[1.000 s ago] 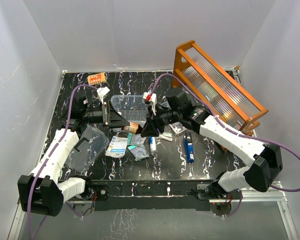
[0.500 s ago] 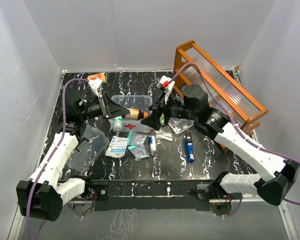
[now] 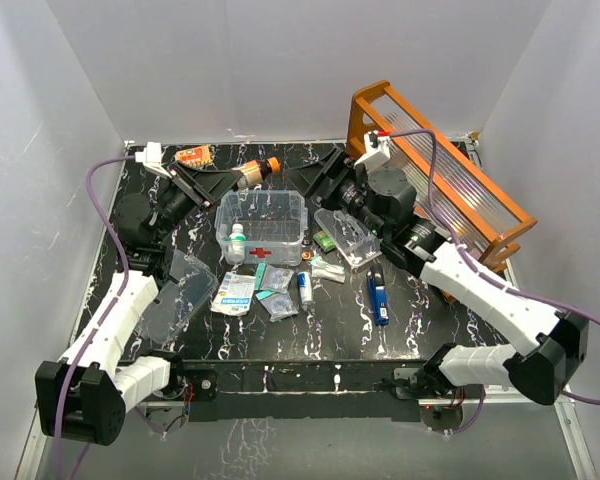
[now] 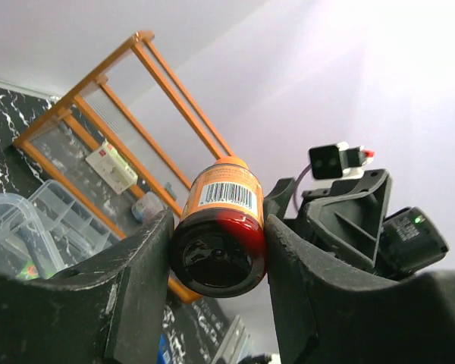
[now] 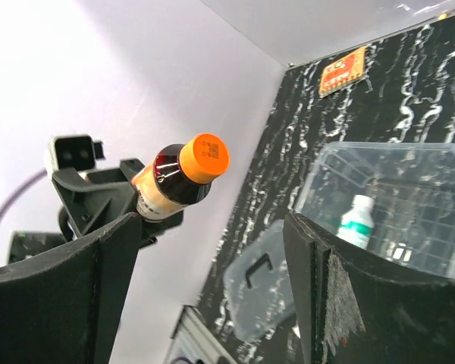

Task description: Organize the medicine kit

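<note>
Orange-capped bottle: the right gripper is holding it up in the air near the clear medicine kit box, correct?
Not quite. It is the left gripper that holds the orange-capped bottle up near the clear medicine kit box. The left wrist view shows the bottle clamped between that gripper's fingers. In the right wrist view, the right gripper is open and empty.

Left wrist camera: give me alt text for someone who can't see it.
The left gripper clamps a dark bottle with an orange barcoded label, seen base-on. Behind it are the orange rack, the black right arm with its camera, and a corner of the clear medicine kit.
</note>
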Robot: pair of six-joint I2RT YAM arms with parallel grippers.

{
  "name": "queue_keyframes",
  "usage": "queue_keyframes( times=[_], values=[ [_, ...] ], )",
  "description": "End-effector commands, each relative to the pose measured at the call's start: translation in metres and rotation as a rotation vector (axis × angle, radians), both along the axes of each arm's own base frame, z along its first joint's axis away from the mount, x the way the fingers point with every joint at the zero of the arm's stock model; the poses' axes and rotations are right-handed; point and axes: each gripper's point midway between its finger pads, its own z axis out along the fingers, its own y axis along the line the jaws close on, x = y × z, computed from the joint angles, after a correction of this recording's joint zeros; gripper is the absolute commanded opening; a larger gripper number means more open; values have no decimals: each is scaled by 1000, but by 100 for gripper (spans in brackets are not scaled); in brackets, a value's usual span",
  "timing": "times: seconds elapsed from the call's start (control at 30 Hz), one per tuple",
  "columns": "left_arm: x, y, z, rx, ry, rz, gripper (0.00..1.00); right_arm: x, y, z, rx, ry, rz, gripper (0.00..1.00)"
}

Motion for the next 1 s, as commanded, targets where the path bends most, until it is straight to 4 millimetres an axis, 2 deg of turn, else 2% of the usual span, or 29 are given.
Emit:
queue_keyframes(
  times=[0.0, 0.13, 0.33, 0.6, 0.73, 0.97],
  values=[
    [-8, 22, 54, -193, -141, 115, 10, 8, 17, 55, 281, 5, 22, 76],
    [-12, 29, 59, -289, -140, 126, 10, 7, 38, 59, 379, 41, 108, 79],
    [-18, 28, 63, -341, -154, 88, 10, 11, 62, 71, 422, 32, 163, 78],
    [-21, 28, 61, -335, -152, 82, 10, 4, 71, 86, 475, -29, 202, 75],
    [-22, 26, 58, -333, -148, 71, 10, 8, 74, 81, 480, -4, 185, 72],
    [-23, 26, 57, -327, -149, 69, 10, 10, 94, 74, 464, 45, 216, 63]
  ],
)
